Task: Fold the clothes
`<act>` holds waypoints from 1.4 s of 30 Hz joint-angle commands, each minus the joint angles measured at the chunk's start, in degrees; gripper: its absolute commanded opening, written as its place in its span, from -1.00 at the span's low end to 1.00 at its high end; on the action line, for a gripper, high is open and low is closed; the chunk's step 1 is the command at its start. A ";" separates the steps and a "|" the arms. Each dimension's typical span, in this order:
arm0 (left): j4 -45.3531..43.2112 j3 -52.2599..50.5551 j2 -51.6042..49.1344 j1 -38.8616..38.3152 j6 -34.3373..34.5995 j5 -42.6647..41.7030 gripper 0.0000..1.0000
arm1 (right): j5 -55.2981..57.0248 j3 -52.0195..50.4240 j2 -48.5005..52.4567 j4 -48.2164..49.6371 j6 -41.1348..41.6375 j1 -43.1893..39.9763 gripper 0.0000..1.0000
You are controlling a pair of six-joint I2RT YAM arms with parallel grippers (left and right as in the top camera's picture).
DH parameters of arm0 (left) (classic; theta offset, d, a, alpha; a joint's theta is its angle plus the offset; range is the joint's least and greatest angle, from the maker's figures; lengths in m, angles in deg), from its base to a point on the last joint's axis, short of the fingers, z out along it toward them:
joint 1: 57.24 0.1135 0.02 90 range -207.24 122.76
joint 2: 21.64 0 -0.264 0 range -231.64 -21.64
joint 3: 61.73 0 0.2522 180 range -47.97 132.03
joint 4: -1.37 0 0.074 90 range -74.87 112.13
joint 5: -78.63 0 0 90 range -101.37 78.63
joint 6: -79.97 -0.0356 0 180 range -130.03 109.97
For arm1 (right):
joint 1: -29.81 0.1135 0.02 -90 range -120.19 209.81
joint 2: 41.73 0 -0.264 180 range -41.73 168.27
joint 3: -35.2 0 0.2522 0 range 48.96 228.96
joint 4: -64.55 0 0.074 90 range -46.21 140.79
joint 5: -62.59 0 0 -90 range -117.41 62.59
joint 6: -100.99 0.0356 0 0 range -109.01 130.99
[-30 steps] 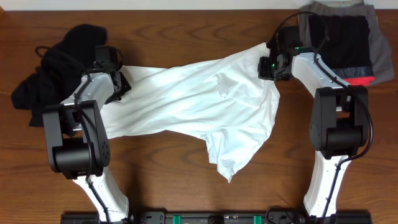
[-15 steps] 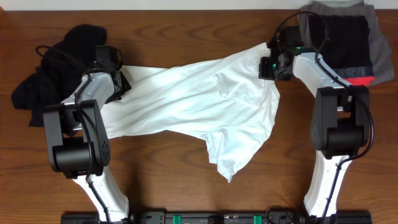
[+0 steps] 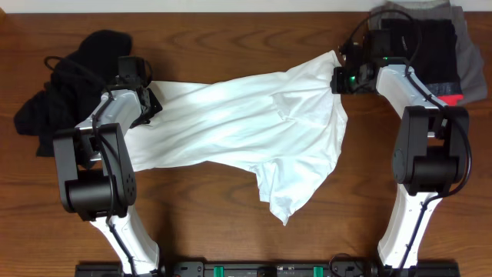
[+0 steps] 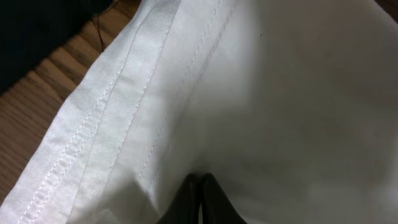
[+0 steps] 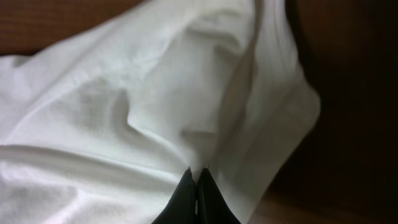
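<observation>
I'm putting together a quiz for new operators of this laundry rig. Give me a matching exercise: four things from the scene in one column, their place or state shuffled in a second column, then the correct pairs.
Things
1. white shirt
2. black heap
3. folded stack
4. right tool

Place or state
A. top right of the overhead view, grey, black and red layers
B. shut, pinching white cloth
C. stretched across the middle, between both arms
D. crumpled at the left side, unfolded

Pairs: 1-C, 2-D, 3-A, 4-B
</observation>
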 commanded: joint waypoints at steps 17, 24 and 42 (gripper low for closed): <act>1.18 -0.81 -4.39 0.48 -0.37 0.31 -0.87 | 3.41 7.52 0.61 -9.92 -4.44 -2.14 -0.98; 1.18 -0.81 -4.39 0.46 -0.48 0.31 -0.88 | 7.78 7.65 0.61 -9.44 -4.46 -2.84 -0.97; 1.20 -0.81 -4.39 0.46 -0.55 0.31 -0.88 | -5.03 12.87 0.57 -16.06 -4.42 -2.95 -0.09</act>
